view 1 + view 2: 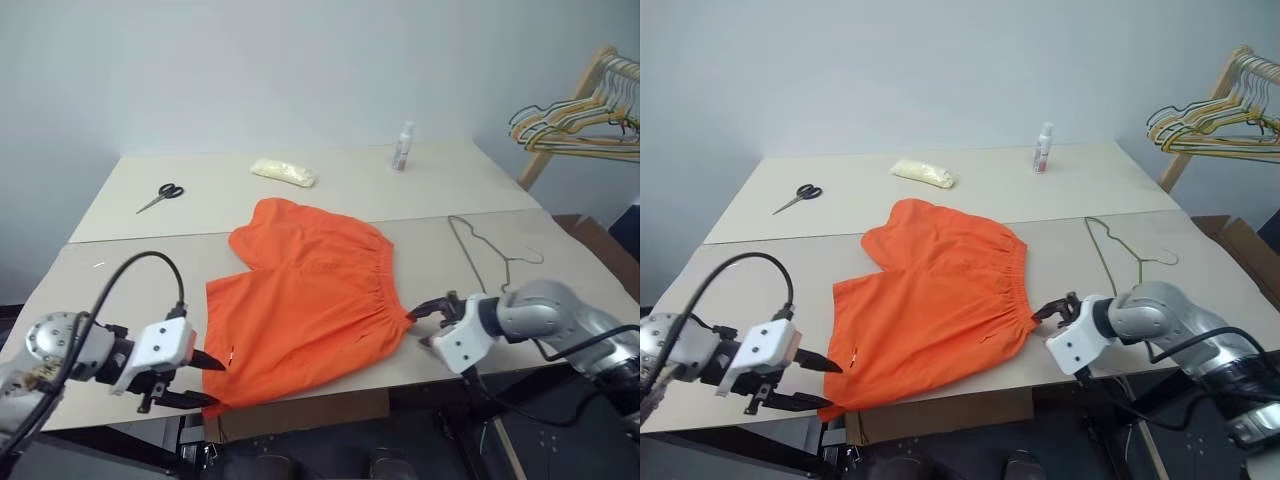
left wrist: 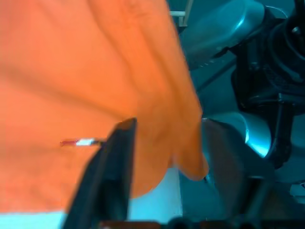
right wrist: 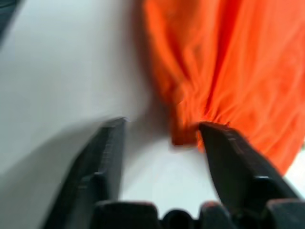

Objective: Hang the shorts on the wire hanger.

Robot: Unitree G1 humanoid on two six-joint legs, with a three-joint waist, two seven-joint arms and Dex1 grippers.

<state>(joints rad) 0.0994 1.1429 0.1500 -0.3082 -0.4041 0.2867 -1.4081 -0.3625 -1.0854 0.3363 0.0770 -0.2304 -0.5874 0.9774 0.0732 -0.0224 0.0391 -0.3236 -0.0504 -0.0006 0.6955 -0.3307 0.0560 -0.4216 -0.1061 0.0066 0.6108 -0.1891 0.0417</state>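
Shorts (image 1: 305,300): spread flat on the table (image 1: 120,270), between both grippers; wire hanger (image 1: 480,252) lies on the table just beyond the right gripper, apart from the cloth
Left gripper (image 1: 208,382): fingers apart, straddling the shorts' near corner at the table edge, not clamped
Right gripper (image 1: 425,322): fingers apart, holding nothing, one fingertip right at the waistband corner
Arms: both low at the near table edge, grippers angled inward toward the cloth

The two eye views look from the head forward and down over the surface (image 1: 440,190), from some distance, and share nearly the same scene. Each wrist view looks along its own pincer from very close: the left pincer (image 2: 164,143) and right pincer (image 3: 162,138) both face the shorts (image 1: 310,300) seen in the eye views.
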